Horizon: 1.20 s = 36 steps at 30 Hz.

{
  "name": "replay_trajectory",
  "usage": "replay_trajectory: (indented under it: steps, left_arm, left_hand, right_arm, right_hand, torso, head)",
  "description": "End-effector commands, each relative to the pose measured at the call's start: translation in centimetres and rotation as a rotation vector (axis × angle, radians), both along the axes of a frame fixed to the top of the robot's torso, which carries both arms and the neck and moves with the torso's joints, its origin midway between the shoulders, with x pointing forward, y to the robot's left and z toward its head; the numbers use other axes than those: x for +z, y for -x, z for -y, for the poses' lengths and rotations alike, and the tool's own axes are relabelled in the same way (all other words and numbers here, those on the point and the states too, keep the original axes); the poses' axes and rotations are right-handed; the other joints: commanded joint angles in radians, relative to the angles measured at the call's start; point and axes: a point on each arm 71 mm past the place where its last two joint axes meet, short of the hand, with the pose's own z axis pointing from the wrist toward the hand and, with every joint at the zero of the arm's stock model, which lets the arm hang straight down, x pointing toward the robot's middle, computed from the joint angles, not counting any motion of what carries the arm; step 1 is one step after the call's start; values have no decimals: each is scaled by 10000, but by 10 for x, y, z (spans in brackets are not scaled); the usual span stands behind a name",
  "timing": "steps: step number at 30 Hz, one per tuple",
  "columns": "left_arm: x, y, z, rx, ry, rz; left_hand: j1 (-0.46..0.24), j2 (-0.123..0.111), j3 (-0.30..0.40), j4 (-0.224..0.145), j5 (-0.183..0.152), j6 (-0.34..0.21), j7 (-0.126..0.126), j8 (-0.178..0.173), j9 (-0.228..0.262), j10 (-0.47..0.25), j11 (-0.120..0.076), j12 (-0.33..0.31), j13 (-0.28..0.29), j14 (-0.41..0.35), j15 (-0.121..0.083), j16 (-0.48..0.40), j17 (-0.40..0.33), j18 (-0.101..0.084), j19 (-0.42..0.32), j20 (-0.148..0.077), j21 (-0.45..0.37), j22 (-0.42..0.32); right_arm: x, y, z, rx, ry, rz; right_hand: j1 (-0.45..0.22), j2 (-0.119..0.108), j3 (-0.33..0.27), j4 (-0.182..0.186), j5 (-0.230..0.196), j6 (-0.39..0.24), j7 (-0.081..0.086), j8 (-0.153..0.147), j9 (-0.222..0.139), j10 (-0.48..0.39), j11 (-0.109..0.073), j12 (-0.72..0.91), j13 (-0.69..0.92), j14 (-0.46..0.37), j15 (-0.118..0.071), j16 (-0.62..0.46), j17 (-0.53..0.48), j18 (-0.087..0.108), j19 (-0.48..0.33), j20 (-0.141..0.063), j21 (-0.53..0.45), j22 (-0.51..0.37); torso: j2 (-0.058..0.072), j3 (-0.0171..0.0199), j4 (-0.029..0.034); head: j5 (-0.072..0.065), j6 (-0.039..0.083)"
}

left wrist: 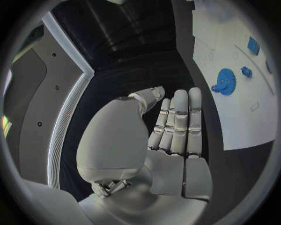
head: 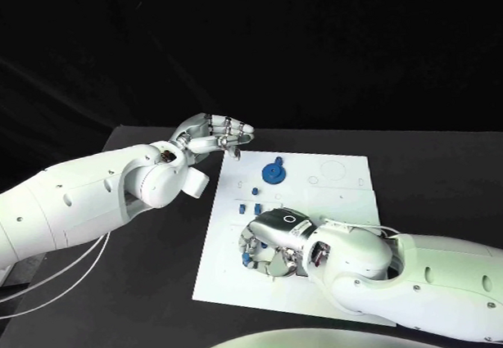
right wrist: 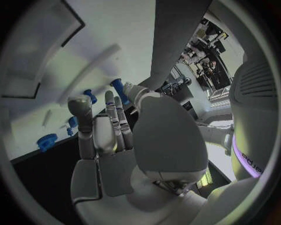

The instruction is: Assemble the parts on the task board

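Observation:
The white task board (head: pixel 339 193) lies in the middle of the black table. A blue gear (head: pixel 273 173) sits near its far edge, with small blue parts (head: pixel 256 193) in a row just nearer. My right hand (head: pixel 276 239) is raised over the board's near left part, fingers pointing at the plate among several small blue parts (head: pixel 250 256). In the right wrist view its thumb tip overlaps a blue peg (right wrist: pixel 119 86); I cannot tell whether the peg is pinched. My left hand (head: pixel 215 133) hovers beyond the board's far left corner, fingers straight and together, holding nothing (left wrist: pixel 175 126).
The board's right half shows drawn outlines and shallow recesses (head: pixel 332 169). Black table (head: pixel 441 174) runs to the right of the board and at its near left. In the left wrist view the gear (left wrist: pixel 225 80) lies on the board (left wrist: pixel 246 122) beyond the fingertips.

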Motion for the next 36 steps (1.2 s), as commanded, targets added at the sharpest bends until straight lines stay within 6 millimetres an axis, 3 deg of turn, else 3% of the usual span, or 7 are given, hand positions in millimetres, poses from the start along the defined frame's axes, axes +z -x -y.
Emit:
replay_trajectory:
  steps: [1,8,13,26,31,33,36]
  left_arm:
    - [1,1,3,-211,70,2]
    - [1,1,3,-207,67,-1]
    - [1,0,1,-168,51,0]
    - [-4,1,-2,-115,-15,-71]
    - [-10,3,-4,-82,-32,-198]
    - [-13,4,-4,-64,-36,-250]
    - [-17,5,-5,-40,-36,-344]
  left_hand:
    - [-30,38,-30,-44,53,-100,38,57,-10,-81,-7,47,-2,-70,-34,28,1,145,-14,26,-13,-9]
    - [-30,38,-30,-44,53,-100,38,57,-10,-81,-7,47,-2,-70,-34,28,1,145,-14,26,-13,-9]
    - [-30,38,-30,-44,53,-100,38,57,-10,-81,-7,47,-2,-70,-34,28,1,145,-14,26,-13,-9]
    - [-30,38,-30,-44,53,-100,38,57,-10,-81,-7,47,-2,-70,-34,28,1,145,-14,26,-13,-9]
    - [-30,38,-30,-44,53,-100,38,57,-10,-81,-7,47,-2,-70,-34,28,1,145,-14,26,-13,-9]
    - [-30,38,-30,-44,53,-100,38,57,-10,-81,-7,47,-2,-70,-34,28,1,145,-14,26,-13,-9]
    - [-42,35,-32,-48,55,-130,40,73,-15,-124,-3,65,-3,-77,-30,35,0,146,-21,31,-14,-11]
  right_arm:
    - [0,-1,1,-217,-84,57]
    - [4,-1,7,-544,-570,225]
    - [15,2,20,-739,-1304,298]
    - [43,-25,134,-3963,-2300,-2184]
    - [38,-26,186,-5591,-1868,-3325]
    - [34,-21,202,-6020,-1549,-3598]
    - [27,-12,221,-6535,-1015,-3763]
  right_hand:
    - [6,-127,-205,-25,21,-138,21,-90,-22,-224,30,-25,12,-56,67,-87,-106,8,-72,83,-133,-68]
    - [205,60,-1302,17,52,-316,116,-207,-97,-831,132,239,29,-165,153,-223,-449,73,-231,171,-512,-283]
    - [931,412,-3596,686,499,-492,130,-352,-212,-1499,183,714,46,-283,170,-388,-824,134,-377,231,-1007,-564]
    - [961,815,-3608,713,706,-103,-54,-208,-226,795,-228,2032,397,247,-95,228,957,-51,361,-11,-1,324]
    - [-227,762,-4259,692,1041,395,-737,1070,603,2226,-896,4162,2448,461,-739,669,2139,-286,1068,-587,1205,1363]
    - [-524,1084,-4948,692,1019,-309,-795,1997,1615,1875,-831,8542,7568,669,-667,1081,3647,-444,1356,-562,1827,1969]
    - [-752,1331,-5546,690,1011,-654,-727,2393,2068,2276,-856,10965,10429,804,-609,1295,4594,-479,1476,-563,2071,2238]
  torso:
    - [10,15,-9]
    - [15,31,-2]
    - [5,32,-15]
    - [-149,17,-109]
    - [-247,45,-203]
    - [-281,50,-236]
    - [-355,62,-306]
  head:
    - [1,14]
    - [10,29]
    - [23,40]
    - [-517,151]
    - [-1018,179]
    - [-1182,172]
    - [-1345,109]
